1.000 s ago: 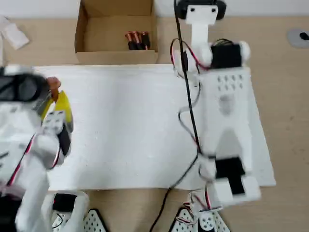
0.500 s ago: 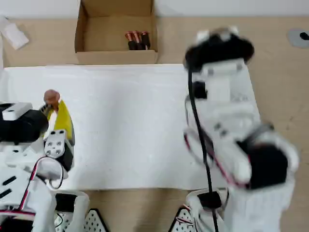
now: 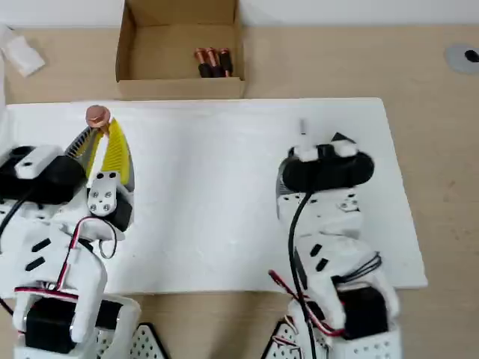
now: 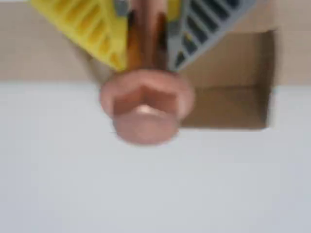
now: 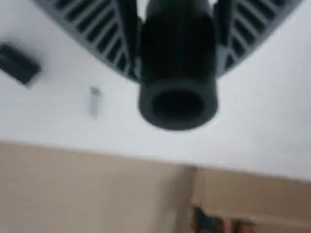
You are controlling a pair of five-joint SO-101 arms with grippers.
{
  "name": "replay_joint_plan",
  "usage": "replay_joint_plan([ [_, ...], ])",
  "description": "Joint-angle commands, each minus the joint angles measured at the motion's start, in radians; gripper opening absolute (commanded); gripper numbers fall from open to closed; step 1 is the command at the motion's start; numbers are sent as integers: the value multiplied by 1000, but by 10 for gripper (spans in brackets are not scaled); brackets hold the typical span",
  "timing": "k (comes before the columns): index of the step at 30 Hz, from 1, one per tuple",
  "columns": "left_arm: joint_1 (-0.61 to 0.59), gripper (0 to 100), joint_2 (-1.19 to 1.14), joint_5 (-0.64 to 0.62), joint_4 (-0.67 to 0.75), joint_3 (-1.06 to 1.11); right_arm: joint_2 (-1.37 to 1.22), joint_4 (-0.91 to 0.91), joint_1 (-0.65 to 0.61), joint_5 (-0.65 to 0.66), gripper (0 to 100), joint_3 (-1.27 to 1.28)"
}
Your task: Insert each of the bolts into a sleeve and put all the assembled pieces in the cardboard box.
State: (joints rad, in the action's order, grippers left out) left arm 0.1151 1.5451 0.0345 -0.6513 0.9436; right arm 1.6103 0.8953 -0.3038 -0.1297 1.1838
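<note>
My left gripper (image 3: 101,133) has a yellow finger and a grey finger, and it is shut on a copper bolt (image 3: 97,117) near the far left corner of the white mat (image 3: 209,187). In the left wrist view the bolt's hex head (image 4: 146,104) sticks out past the left gripper (image 4: 146,53). My right gripper (image 5: 177,48) is shut on a black sleeve (image 5: 177,77), whose open end points toward the cardboard box (image 5: 243,194). The right arm (image 3: 325,170) stands over the right half of the mat. The cardboard box (image 3: 127,52) holds several assembled pieces (image 3: 213,62).
A second black sleeve (image 5: 18,63) and a small pale piece (image 5: 95,99) lie on the mat. The small pale piece (image 3: 303,127) lies ahead of the right arm. A white object (image 3: 21,54) and a grey disc (image 3: 464,56) sit on the wooden table beyond the mat.
The left arm has swung toward the far edge, carrying the bolt with it. The right arm has pulled back from near the box and now stands over the right half of the mat.
</note>
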Motion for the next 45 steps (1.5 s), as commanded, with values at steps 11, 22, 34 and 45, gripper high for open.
replay_joint_plan([
  [11, 247, 6, 5, -68, 94, 98, 228, -351, -469, -2, 9, 360],
  [22, 253, 6, 12, -203, 87, 104, 234, -356, -473, -6, 9, 354],
  [34, 324, 6, 7, -198, 69, 104, 236, -391, -516, -8, 9, 360],
  [45, 382, 6, 7, -118, -29, 104, 236, -390, -516, -8, 9, 360],
])
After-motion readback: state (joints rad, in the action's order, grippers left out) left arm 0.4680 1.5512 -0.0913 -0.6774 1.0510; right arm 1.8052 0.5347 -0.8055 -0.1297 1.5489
